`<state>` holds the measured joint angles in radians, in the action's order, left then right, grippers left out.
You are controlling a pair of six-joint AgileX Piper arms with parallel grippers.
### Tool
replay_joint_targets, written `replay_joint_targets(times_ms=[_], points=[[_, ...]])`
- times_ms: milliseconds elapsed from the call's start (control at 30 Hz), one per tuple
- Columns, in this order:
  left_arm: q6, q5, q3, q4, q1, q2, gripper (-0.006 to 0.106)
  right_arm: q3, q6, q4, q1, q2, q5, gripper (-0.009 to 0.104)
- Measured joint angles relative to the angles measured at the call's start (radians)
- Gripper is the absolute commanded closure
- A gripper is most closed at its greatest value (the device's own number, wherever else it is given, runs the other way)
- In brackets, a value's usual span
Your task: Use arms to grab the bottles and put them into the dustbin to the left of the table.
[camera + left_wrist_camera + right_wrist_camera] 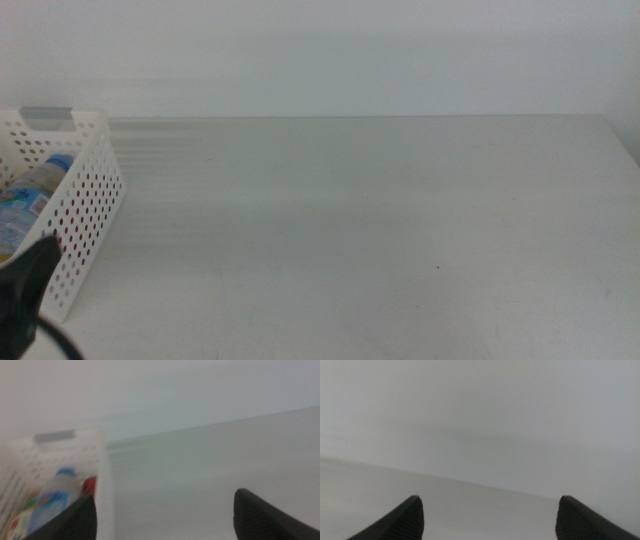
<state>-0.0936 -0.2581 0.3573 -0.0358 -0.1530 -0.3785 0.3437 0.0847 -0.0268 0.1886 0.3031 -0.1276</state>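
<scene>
The white perforated dustbin (85, 200) stands at the table's left edge. Inside it lies the blue-capped water bottle (35, 185); a bit of red shows through the holes. In the left wrist view the dustbin (75, 455) holds the water bottle (55, 495) and the red can (90, 485). The yellow-liquid bottle is not clearly seen. My left gripper (165, 515) is open and empty, beside the bin's near right corner; it shows as a dark shape in the middle view (25, 285). My right gripper (490, 517) is open and empty, out of the middle view.
The white table (380, 230) stretches to the right of the bin, its far edge against a pale wall and its right corner at the picture's right side.
</scene>
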Motion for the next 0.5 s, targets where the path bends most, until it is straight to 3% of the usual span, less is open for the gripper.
replay_joint_targets(times_ms=[200, 500], points=[[0.0, 0.0, -0.185, 0.0, 0.09, 0.21, 0.01, -0.105, 0.0, 0.0, -0.063, -0.187, 0.0, 0.025], [0.0, 0.0, -0.347, 0.0, 0.097, 0.387, 0.01, -0.286, 0.0, 0.0, -0.088, -0.312, -0.016, 0.025]])
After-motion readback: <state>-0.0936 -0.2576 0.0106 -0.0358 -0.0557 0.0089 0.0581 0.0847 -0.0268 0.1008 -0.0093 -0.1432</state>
